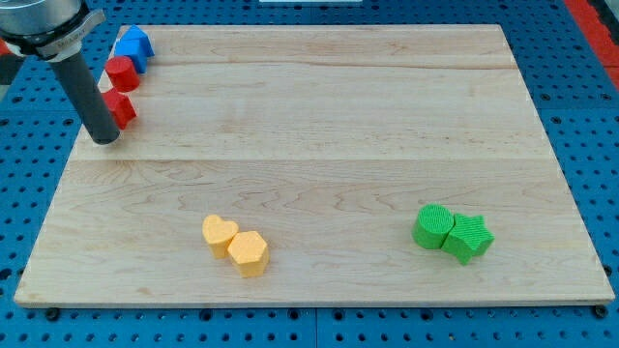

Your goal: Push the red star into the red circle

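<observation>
Small, light, rigid red star block [121, 108] is touched by my tip [104, 141] on its lower-left; end effector state not applicable, push toward red circle block [122, 72] advised.

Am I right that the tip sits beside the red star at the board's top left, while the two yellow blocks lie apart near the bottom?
Not quite: the camera view shows the yellow heart and yellow hexagon touching, not apart. My tip is indeed beside the red star at the top left.
</observation>
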`<state>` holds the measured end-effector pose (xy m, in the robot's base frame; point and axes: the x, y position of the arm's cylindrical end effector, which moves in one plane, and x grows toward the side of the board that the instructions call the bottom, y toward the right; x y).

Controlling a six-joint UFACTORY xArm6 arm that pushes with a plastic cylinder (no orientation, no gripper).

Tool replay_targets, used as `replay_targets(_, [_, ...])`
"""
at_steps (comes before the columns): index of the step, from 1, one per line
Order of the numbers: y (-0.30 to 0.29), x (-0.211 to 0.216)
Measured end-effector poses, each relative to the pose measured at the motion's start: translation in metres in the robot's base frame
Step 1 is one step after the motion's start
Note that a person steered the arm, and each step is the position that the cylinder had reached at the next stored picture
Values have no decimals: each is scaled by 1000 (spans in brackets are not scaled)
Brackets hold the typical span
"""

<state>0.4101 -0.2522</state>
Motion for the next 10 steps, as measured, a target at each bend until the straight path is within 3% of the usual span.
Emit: replay_targets(10, [-6, -50])
